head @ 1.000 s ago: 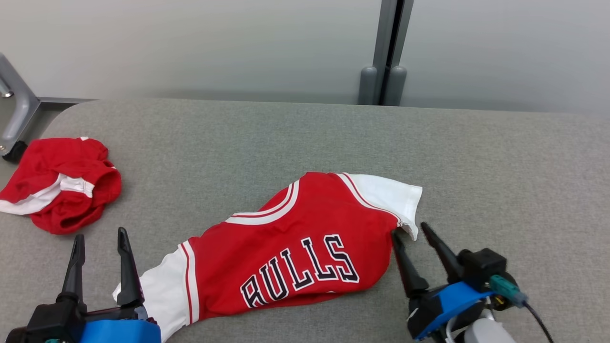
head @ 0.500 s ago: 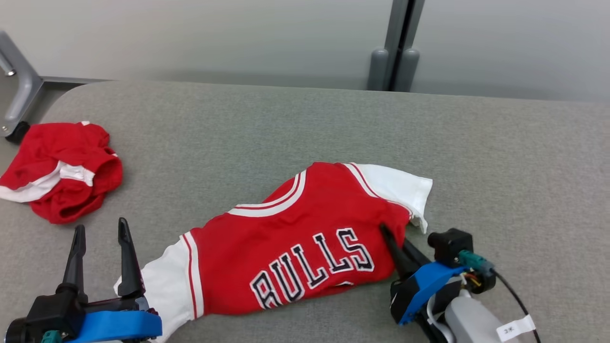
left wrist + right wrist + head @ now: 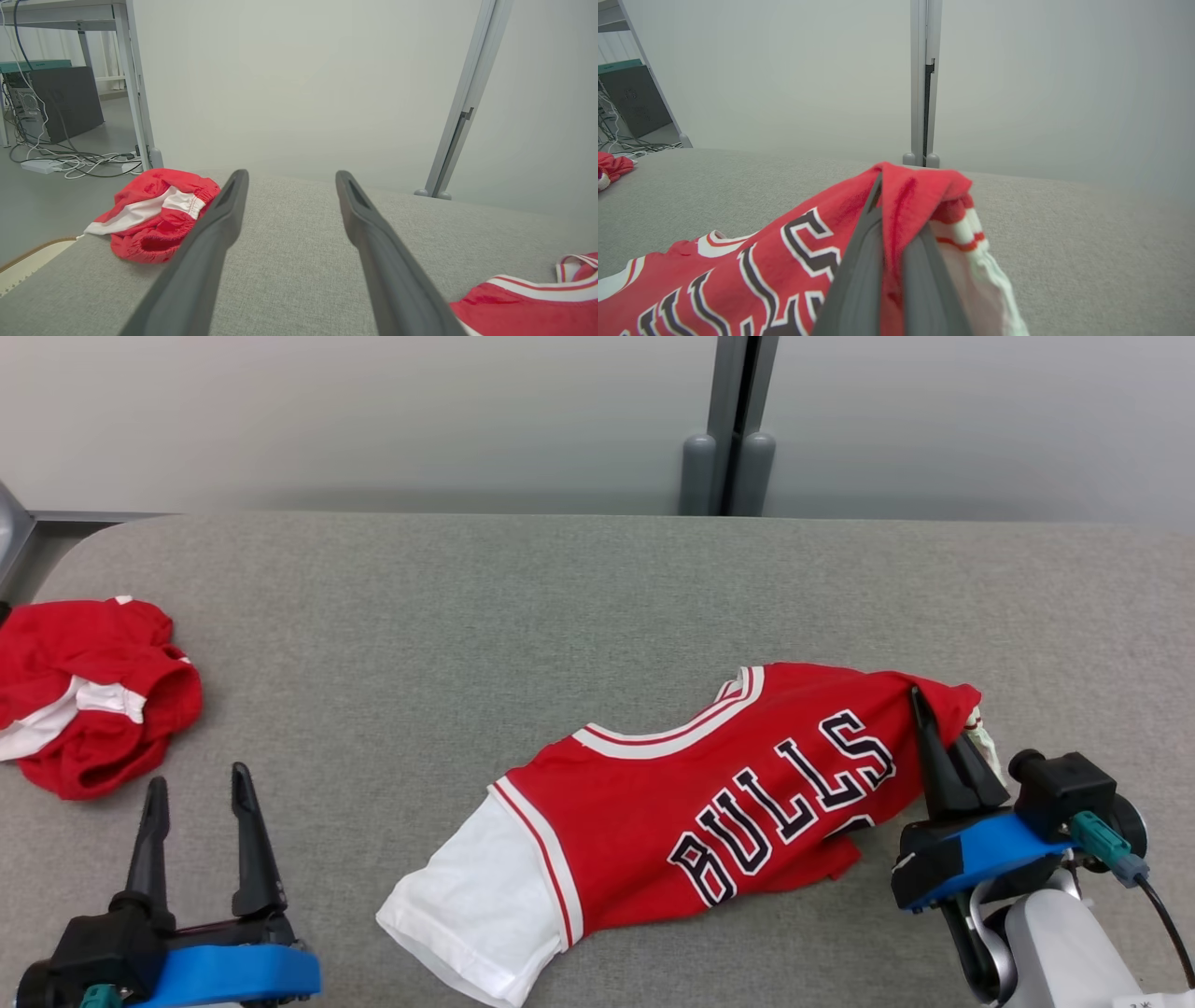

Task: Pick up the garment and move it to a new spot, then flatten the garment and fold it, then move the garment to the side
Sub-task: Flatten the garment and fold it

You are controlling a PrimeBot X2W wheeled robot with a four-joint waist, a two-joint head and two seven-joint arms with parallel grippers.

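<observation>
The right gripper [image 3: 936,733] is clamped shut on the right end of the red jersey [image 3: 728,793], its two dark fingers pressed together with a fold of red cloth pinched between them. In the right wrist view the fabric peaks over the fingertips, and a white sleeve hangs just right of them. From that pinch the jersey stretches left and nearer across the grey table [image 3: 467,616], lettering up, its other white sleeve at the near-left end. The left gripper [image 3: 198,784] sits at the near left, fingers spread wide and holding nothing, well apart from the jersey. A crumpled red and white garment [image 3: 84,700] lies at the table's left edge.
</observation>
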